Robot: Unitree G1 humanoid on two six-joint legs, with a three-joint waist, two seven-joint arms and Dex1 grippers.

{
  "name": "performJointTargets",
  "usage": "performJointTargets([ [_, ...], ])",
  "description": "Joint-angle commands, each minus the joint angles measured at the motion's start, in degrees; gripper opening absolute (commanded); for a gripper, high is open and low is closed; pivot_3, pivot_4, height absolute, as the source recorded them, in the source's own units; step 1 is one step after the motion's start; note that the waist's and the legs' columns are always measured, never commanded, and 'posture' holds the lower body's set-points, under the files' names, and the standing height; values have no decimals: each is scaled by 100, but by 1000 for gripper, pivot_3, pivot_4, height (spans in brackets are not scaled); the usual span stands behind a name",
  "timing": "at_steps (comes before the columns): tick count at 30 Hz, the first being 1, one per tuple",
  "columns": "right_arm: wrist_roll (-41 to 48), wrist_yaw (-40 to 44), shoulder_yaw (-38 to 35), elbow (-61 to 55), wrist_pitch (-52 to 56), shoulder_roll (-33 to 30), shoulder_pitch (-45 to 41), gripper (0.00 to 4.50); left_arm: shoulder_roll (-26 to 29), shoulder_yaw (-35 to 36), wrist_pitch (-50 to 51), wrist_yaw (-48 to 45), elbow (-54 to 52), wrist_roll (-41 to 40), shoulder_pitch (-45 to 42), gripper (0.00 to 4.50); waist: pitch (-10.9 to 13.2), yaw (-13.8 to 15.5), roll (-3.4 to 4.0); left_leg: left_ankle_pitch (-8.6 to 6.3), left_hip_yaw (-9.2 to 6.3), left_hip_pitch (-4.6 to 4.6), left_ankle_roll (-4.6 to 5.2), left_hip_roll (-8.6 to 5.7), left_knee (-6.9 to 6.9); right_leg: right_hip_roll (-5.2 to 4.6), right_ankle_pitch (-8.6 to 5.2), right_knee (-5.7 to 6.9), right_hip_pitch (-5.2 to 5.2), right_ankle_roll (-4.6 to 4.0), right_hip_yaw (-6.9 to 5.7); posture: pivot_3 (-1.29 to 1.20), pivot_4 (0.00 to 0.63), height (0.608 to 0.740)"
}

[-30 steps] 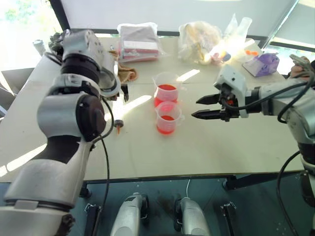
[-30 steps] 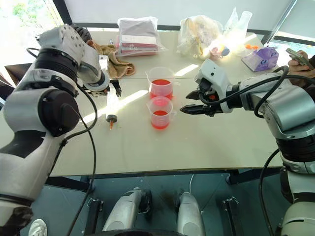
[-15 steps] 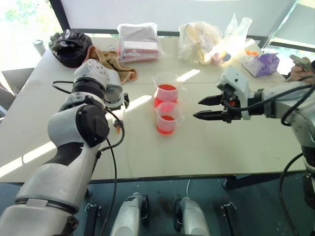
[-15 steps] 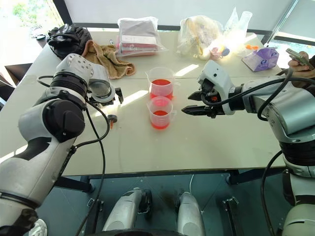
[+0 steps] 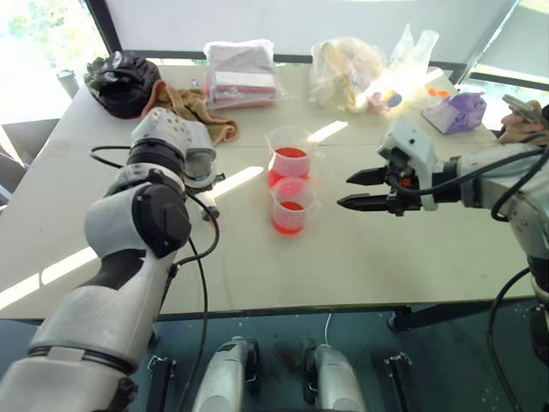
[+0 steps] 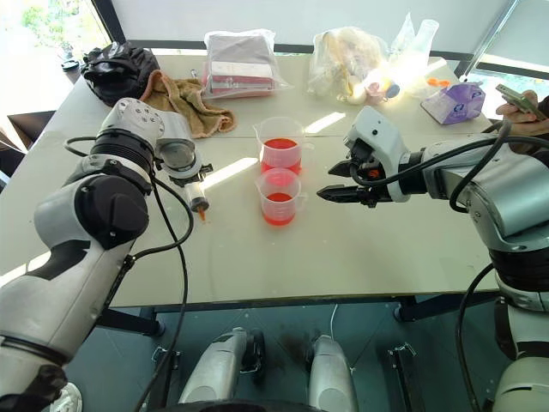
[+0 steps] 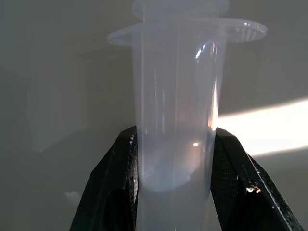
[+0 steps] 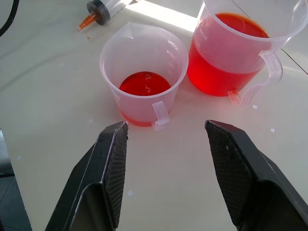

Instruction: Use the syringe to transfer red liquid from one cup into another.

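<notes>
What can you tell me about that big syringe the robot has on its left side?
The syringe is a large clear plastic tube with a wide round flange at one end and a dark collar ending in a small orange tip at the other. It looks empty. It is held low over the pale table, to the left of the two cups, tip pointing toward the near edge. The left hand is shut on its barrel, one black finger pressing each side.
</notes>
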Motion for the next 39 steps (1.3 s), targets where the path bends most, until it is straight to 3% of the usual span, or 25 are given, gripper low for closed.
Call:
performJointTargets([
  [1,47,-20,-237,-112,-11,-96,-86,2661,70,-748,222,-1257,-360,246,-273,1402,0,-1,0,0,0,0,0,0,0,1,0,0,0,0,-1,0,150,740],
  [4,62,-40,-260,-128,-3,-100,-74,2661,218,-2142,380,-3294,-1160,565,-476,1402,1,-2,-1,0,4,-2,0,-1,1,4,0,0,-1,0,-2,0,150,740],
  [6,53,-88,-294,-136,-31,-76,-51,2661,457,-2807,-93,-4371,-2218,625,-265,1402,1,-19,-1,0,7,-5,0,-1,1,4,0,-2,-3,0,-2,0,150,740],
  [8,14,-164,-326,-128,-114,-34,-31,2661,597,-2885,-740,-4941,-3197,502,67,1402,1,-55,-1,0,9,-6,-1,1,-4,2,0,-5,-8,0,-1,0,150,740],
  [11,-71,-427,-427,-63,-226,131,-46,2661,630,-2927,-1245,-5358,-3816,483,317,1402,-3,-61,4,0,10,-1,-2,4,-16,-3,0,-8,-11,-1,1,0,150,740],
  [16,-472,-1257,-810,222,-906,696,-166,2661,146,-2584,-2371,-6972,-4728,-430,670,1402,-3,3,5,2,10,2,-3,4,-6,-3,4,-8,-3,-7,0,0,150,740],
  [21,-438,-1726,-1194,303,-960,1012,-324,2661,-503,-2652,-3775,-7956,-4245,-591,1022,1402,-3,-5,5,2,13,-3,0,-1,0,-5,6,-16,4,-6,-3,0,150,740],
  [29,-347,-2217,-1591,297,-942,1307,-540,2661,-700,-3203,-5995,-9096,-2830,129,1465,1402,-4,-24,7,11,14,7,20,7,0,6,6,-10,9,-6,-4,0,150,740],
  [33,-161,-2398,-1760,262,-874,1518,-700,2661,-801,-3068,-7271,-8968,-2110,309,1521,1402,-4,-1,6,9,12,3,25,7,2,2,6,-11,7,-6,-5,0,150,740],
  [39,142,-2683,-1848,378,-578,1816,-1112,2661,-1063,-2974,-8074,-8710,-1463,425,1595,1402,-4,-2,6,-1,10,0,39,4,12,-6,6,-12,10,-7,-5,0,150,740],
])
